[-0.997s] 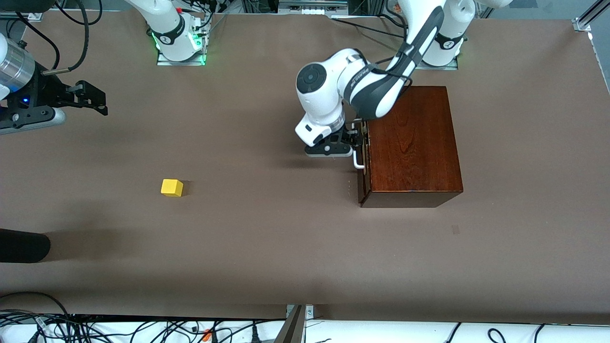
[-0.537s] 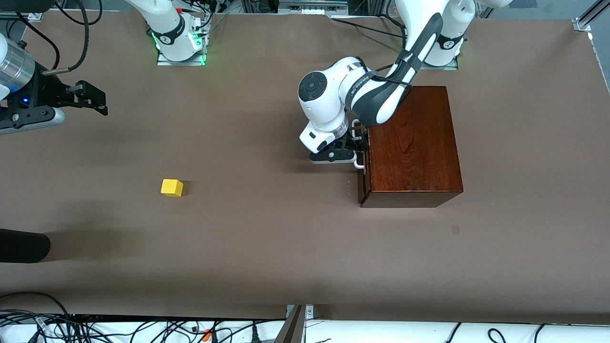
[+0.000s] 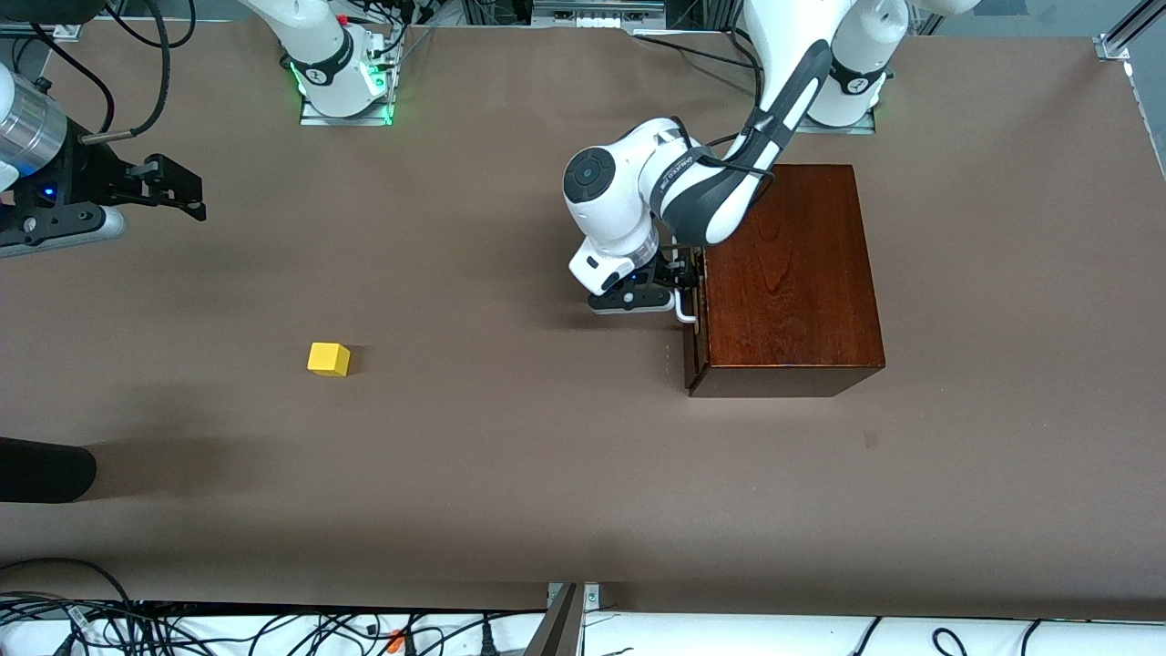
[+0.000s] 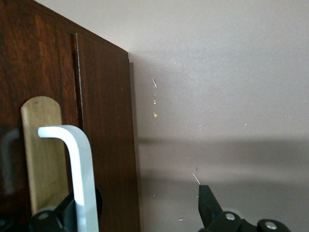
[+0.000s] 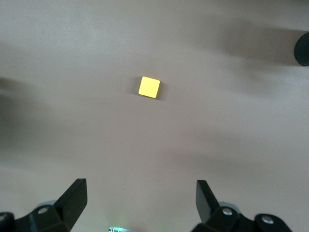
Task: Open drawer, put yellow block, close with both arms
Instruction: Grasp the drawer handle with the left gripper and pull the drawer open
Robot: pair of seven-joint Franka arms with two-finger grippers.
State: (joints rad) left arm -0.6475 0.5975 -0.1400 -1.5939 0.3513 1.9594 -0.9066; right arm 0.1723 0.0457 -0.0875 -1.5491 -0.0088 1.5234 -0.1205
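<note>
The dark reddish-brown box stands toward the left arm's end of the table. Its drawer is pushed in, and its white handle faces the right arm's end. My left gripper is open at the handle. In the left wrist view the handle lies between the fingers of the left gripper, close to one of them, against the drawer front. The yellow block lies on the table toward the right arm's end. My right gripper waits open and empty high above the table. It sees the block.
A black rounded object juts in at the table's edge nearer the front camera than the block, and also shows in the right wrist view. Cables run along the near edge. The brown table lies bare between block and box.
My left gripper has moved down a little at the drawer front, and its fingers still straddle the handle. The right arm and the block have not moved.
</note>
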